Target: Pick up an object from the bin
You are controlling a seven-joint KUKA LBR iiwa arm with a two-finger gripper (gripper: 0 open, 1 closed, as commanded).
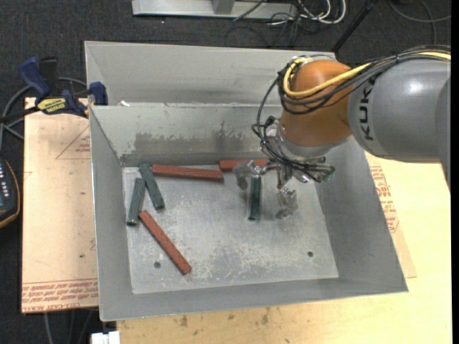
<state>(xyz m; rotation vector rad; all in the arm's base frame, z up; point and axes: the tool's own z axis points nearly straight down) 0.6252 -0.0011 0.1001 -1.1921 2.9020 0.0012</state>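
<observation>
Grey KUKA-lettered arm (pixel 409 113), gripper (pixel 271 196) beside green stick (pixel 254 205)

Bare bin floor (pixel 287 253) front-right; red stick (pixel 165 242) and green sticks (pixel 135 201) left

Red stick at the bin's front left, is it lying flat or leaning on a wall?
Lying flat: the red stick rests diagonally on the bin floor, clear of every wall.

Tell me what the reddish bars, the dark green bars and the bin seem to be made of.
The reddish bars: probably painted wood or plastic, matte, square-edged. The dark green bars: same look, no glint. The bin: dull grey sheet metal, floor scuffed and scratched.
</observation>
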